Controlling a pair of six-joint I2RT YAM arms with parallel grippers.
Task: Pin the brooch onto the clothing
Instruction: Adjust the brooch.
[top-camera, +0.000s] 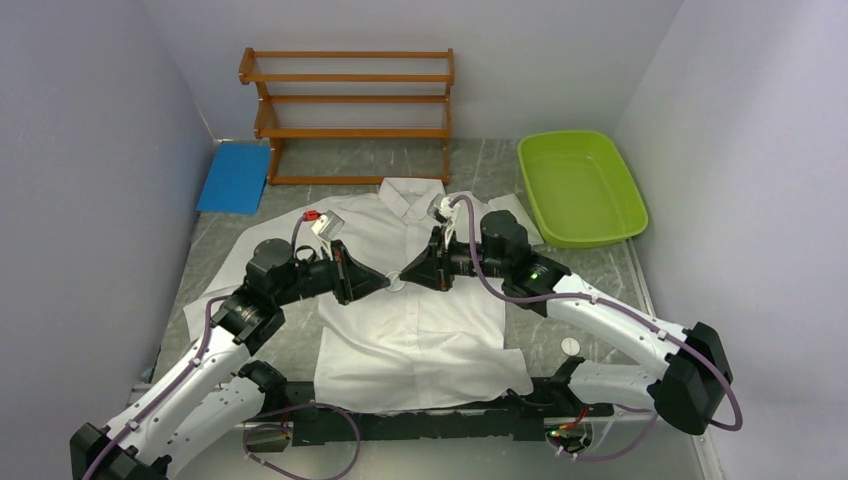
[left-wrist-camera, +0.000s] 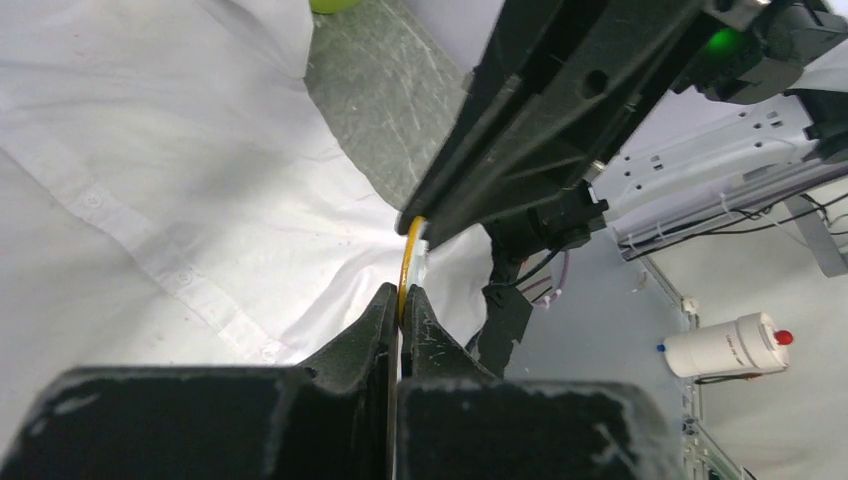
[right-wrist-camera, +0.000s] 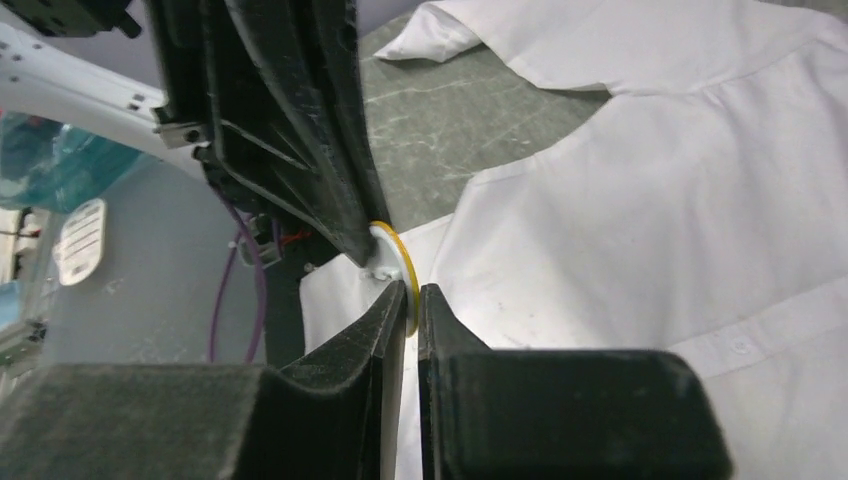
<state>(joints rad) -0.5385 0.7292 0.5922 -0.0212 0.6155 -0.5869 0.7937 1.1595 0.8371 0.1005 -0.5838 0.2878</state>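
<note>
The white shirt (top-camera: 420, 330) lies flat on the table, collar at the far end. The brooch (top-camera: 397, 281), a small round disc with a yellow rim and white face, is held well above the shirt's chest. My left gripper (top-camera: 385, 281) and right gripper (top-camera: 409, 278) meet tip to tip, the left shut on one edge of it, the right starting to open at the opposite edge. In the left wrist view my gripper (left-wrist-camera: 402, 295) pinches the brooch (left-wrist-camera: 408, 250) edge-on over the shirt (left-wrist-camera: 150, 180). In the right wrist view my gripper (right-wrist-camera: 413, 293) starts to open at the brooch (right-wrist-camera: 393, 255) over the shirt (right-wrist-camera: 650, 180).
A wooden rack (top-camera: 350, 110) stands at the back, a blue pad (top-camera: 235, 177) to its left, a green tub (top-camera: 580, 185) at the back right. A small white round object (top-camera: 571, 347) lies by the right arm. A white cylinder with a red cap (left-wrist-camera: 725, 345) lies off the shirt.
</note>
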